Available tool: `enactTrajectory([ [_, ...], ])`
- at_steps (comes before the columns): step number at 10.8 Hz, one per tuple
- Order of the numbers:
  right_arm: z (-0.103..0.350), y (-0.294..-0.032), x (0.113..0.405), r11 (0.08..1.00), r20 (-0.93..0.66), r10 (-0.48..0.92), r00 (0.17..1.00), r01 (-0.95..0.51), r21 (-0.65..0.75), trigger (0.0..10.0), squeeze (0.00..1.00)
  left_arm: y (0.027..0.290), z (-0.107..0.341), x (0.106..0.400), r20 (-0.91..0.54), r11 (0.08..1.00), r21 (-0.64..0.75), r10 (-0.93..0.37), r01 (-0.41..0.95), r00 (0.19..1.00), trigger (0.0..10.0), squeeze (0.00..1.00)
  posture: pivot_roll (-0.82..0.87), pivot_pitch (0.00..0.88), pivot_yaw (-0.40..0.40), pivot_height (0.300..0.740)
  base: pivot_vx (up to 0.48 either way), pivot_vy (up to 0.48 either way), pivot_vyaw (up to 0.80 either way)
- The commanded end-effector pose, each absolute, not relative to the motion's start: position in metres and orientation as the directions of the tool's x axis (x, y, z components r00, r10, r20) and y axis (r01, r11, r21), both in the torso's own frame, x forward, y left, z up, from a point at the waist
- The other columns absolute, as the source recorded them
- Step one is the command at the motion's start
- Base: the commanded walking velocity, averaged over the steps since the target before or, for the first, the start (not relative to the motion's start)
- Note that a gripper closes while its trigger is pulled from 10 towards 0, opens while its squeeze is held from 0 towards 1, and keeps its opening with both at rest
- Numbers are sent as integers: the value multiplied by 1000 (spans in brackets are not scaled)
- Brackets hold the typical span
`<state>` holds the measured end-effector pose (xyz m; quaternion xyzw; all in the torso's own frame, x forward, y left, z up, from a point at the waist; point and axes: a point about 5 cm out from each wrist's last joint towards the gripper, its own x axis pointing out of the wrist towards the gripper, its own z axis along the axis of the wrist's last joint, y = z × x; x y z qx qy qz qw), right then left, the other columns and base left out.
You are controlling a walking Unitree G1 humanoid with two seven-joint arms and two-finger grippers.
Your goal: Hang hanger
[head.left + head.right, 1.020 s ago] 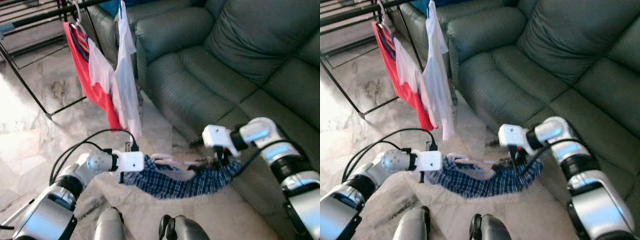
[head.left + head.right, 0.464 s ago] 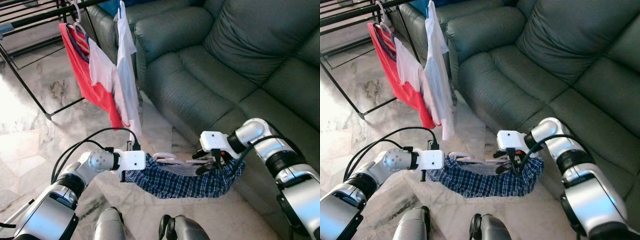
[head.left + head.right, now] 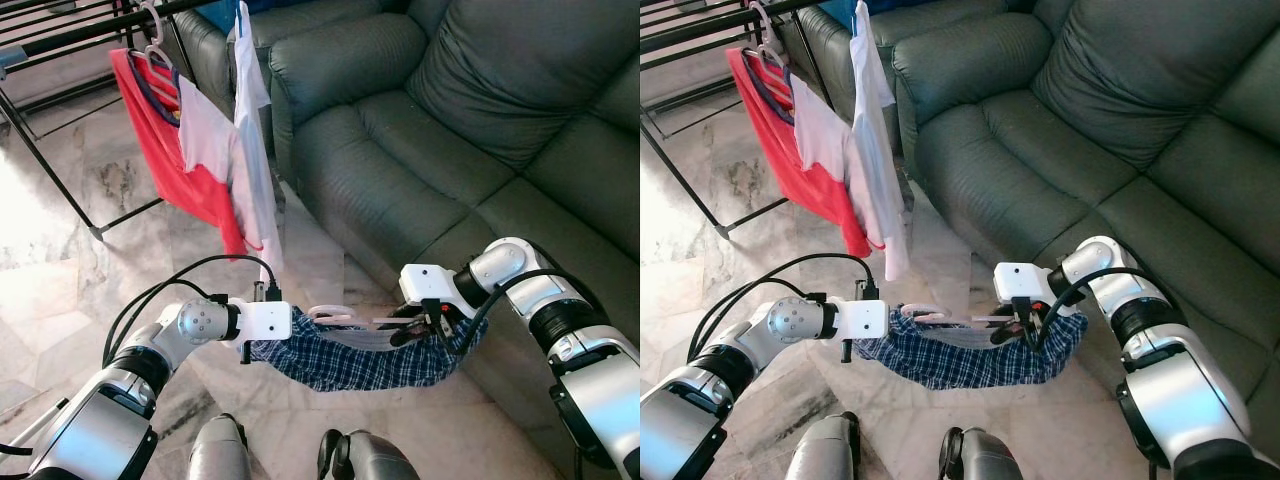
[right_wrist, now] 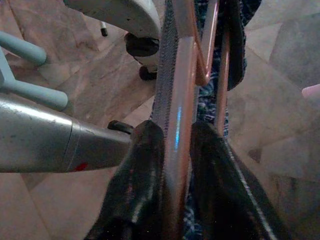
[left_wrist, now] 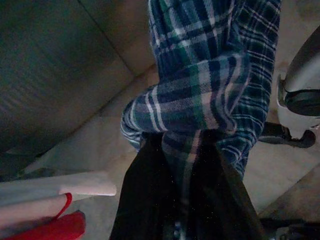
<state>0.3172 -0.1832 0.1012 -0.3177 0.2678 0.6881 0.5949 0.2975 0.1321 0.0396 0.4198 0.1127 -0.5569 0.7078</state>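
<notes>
At about 7 o'clock in the left eye view the left gripper (image 3: 285, 325) was clamped on one end of the blue plaid shirt (image 3: 350, 362); its wrist view showed the cloth bunched between the black fingers (image 5: 145, 200). The pink hanger (image 3: 340, 318) lay horizontal across the middle, inside the shirt, low over the marble floor (image 3: 60, 250) and just beside the green sofa (image 3: 450, 110). At about 4 o'clock the right gripper (image 3: 425, 322) was closed around the hanger's bar, as its wrist view showed. To do this step well, I judge the two arms should rise together, keeping the hanger level so the shirt does not slide off, and then turn toward the black drying rack (image 3: 60, 35) at 11 o'clock. I counted one plaid shirt, one pink hanger inside it, two grippers, one sofa, and on the rack one red shirt (image 3: 160, 140) and two white garments (image 3: 250, 130).
</notes>
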Motion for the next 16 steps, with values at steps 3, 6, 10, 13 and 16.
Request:
enactTrajectory([
  [3, 104, -183, 320, -150, -752, 653, -89, -989, -13, 0, 0, 127, 42, 299, -626, 1, 483, -699, 875, 346, 0, 0, 37, 131, -113, 740, 0, 0, 0],
  [6, 101, -184, 318, -135, -750, 656, -83, -991, -8, 0, 0, 129, 42, 300, -627, 5, 503, -687, 864, 368, 0, 0, 36, 132, -111, 740, 0, 0, 0],
  [10, 87, -180, 322, 36, -713, 687, 139, -987, -158, 0, 0, 135, 47, 311, -537, 143, 611, -648, 779, 540, 10000, 1000, 38, 135, -111, 740, 0, 0, 0],
  [13, 67, -177, 315, 197, -656, 699, 286, -958, -208, 0, 0, 138, 58, 317, -415, 233, 694, -644, 681, 643, 10000, 1000, 34, 147, -98, 740, 0, 0, 0],
  [16, 53, -174, 314, 475, -538, 654, 531, -842, -254, 0, 0, 158, 56, 318, -290, 524, 629, -527, 574, 799, 10000, 1000, 31, 133, -87, 740, 0, 0, 0],
])
